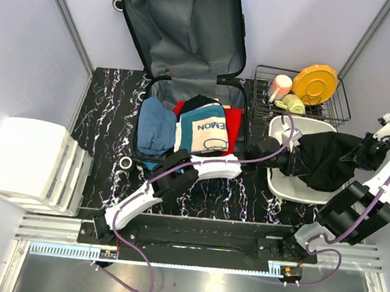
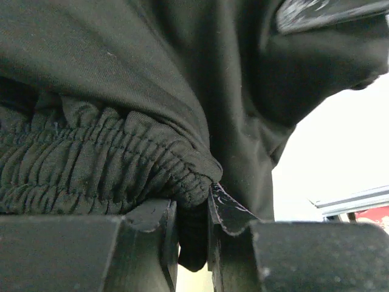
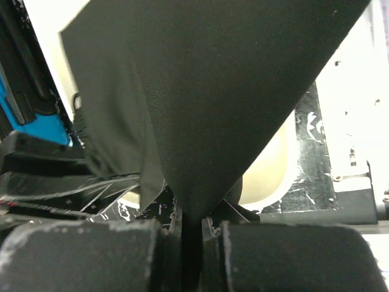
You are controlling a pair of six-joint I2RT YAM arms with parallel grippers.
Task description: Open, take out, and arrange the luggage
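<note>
You have the large bright blue hard-shell suitcase with dark grey fabric lining (image 1: 184,36) open at the far centre of the black marbled table (image 1: 109,111), lid raised, folded clothes (image 1: 200,129) in its base. Your left gripper (image 2: 193,237) is clamped on the elastic waistband of a black fabric garment (image 1: 327,161). Your right gripper (image 3: 191,240) pinches another edge. The garment hangs between them above a white oval plastic tub (image 1: 290,185), right of the suitcase.

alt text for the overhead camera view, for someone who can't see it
The left gripper and right gripper hold a black garment between them over a white bin at the right. Behind centre the suitcase lies open, folded clothes in its lower half; a wire dish rack stands back right, white drawers far left.
</note>
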